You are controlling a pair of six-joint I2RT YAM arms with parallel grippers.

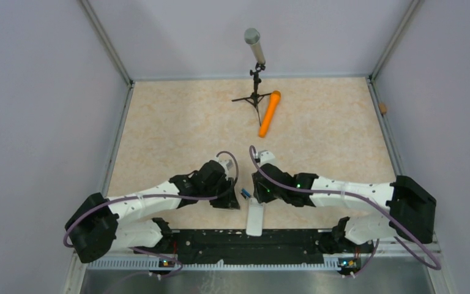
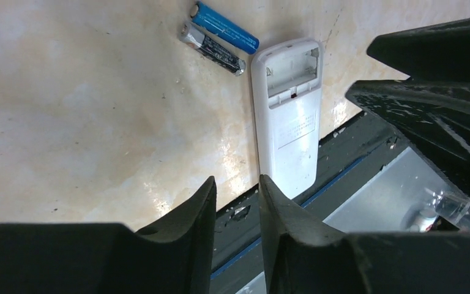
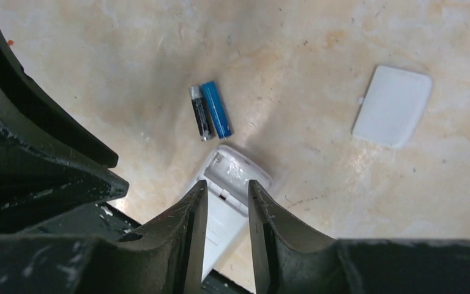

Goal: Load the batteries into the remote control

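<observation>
The white remote control (image 2: pixel 287 122) lies back up at the table's near edge, its end overhanging the black rail. Its battery compartment (image 2: pixel 292 70) is uncovered and holds nothing. Two batteries (image 2: pixel 220 37), one blue and one dark, lie side by side just beyond its other end. In the top view they show as a small blue spot (image 1: pixel 245 194) above the remote control (image 1: pixel 254 217). My left gripper (image 2: pixel 237 180) is open, empty, near the remote's upper left. My right gripper (image 3: pixel 227 184) hovers open above the remote control (image 3: pixel 238 168), holding nothing.
The white battery cover (image 3: pixel 393 105) lies loose on the table right of the remote. A grey microphone on a black tripod (image 1: pixel 254 49) and a long orange cylinder (image 1: pixel 269 113) are at the back. A black rail (image 1: pixel 245 245) runs along the near edge.
</observation>
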